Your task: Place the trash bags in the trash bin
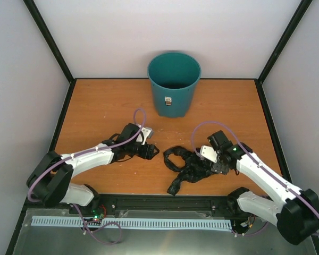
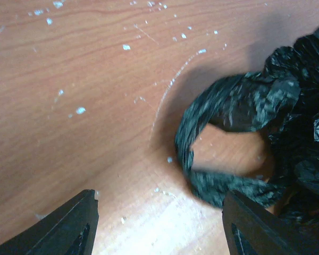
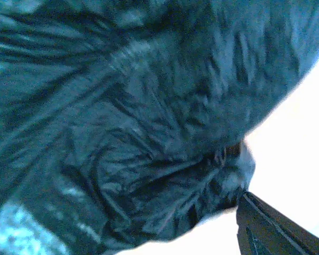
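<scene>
**Two grippers flank the bag; bin sits well beyond**

Your left gripper (image 2: 159, 197) stands wide, both fingers low over the table (image 1: 95, 106) with nothing between them. Just ahead of it, toward its right finger, lies a loop handle (image 2: 202, 143) of the bag (image 1: 189, 164), flat on the wood and apart from the fingers.

Your right gripper (image 1: 219, 168) is down on the bag's other end. Its wrist view is filled with black film and shows only one finger, so you cannot tell whether it has hold.

The bag is a crumpled heap between the two grippers. Its long axis runs roughly across the table from one to the other, and a strand trails toward the near edge. The right arm is nearer, touching it; the left is just beside the loop.

The bin (image 1: 174, 85) stands upright, mouth open, at the middle of the far edge, well apart from the bag and straight beyond it. My judgement: the lift must carry the bag away from you. The wood is smooth and speckled with pale flecks; white walls (image 1: 21, 79) close three sides.
</scene>
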`<state>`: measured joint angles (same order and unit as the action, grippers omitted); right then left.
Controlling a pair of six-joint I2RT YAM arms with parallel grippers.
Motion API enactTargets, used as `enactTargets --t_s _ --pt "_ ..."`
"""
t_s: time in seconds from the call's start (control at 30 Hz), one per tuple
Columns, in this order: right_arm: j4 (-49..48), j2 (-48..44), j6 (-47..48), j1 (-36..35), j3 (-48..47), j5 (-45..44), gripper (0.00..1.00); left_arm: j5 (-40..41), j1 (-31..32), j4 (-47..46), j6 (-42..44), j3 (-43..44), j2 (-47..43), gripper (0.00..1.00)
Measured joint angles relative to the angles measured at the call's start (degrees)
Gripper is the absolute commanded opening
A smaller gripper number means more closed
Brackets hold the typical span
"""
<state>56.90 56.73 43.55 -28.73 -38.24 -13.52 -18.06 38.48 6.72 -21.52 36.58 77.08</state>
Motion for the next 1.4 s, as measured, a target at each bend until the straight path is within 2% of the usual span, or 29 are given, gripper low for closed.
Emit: enactTargets --t_s 0.2,0.23,0.37,0.47,0.63,0.83,0.97,1.27,1.4 --pt "-26.77 7.65 9.46 6.97 0.07 -5.95 0.8 1.64 0.0 -1.86 0.24 2.45 2.27 0.65" --pt "-30.86 8.48 10.54 7.52 -0.61 -6.58 0.83 1.64 0.0 -2.27 0.24 2.6 2.27 0.65" --pt "-37.79 10.45 12.04 8.31 -4.61 -8.24 0.87 1.44 0.0 -3.06 0.17 2.54 2.14 0.65" --pt "-36.28 6.64 11.04 9.46 -5.79 -6.67 0.88 0.85 0.0 -4.61 -0.17 1.33 0.96 0.65" --pt "-25.05 -7.28 6.32 10.12 -6.82 -0.42 0.87 -0.83 0.0 -7.63 -0.68 -1.95 -0.11 0.65" --pt "-13.97 -17.44 3.52 10.12 -9.14 10.36 0.82 -4.28 0.0 -10.21 -0.66 -2.1 4.33 0.65" --pt "-8.66 -15.69 3.02 10.12 -9.07 16.33 0.8 -7.15 0.0 -12.37 -0.57 -0.98 8.74 0.65" --pt "-1.49 -11.3 5.77 10.12 -4.48 29.57 0.87 -9.51 0.55 -19.37 -0.68 3.37 20.7 0.62" --pt "-0.55 -11.5 6.69 10.12 -1.77 33.99 0.98 -10.03 2.78 -23.26 -0.66 5.64 24.92 0.58"
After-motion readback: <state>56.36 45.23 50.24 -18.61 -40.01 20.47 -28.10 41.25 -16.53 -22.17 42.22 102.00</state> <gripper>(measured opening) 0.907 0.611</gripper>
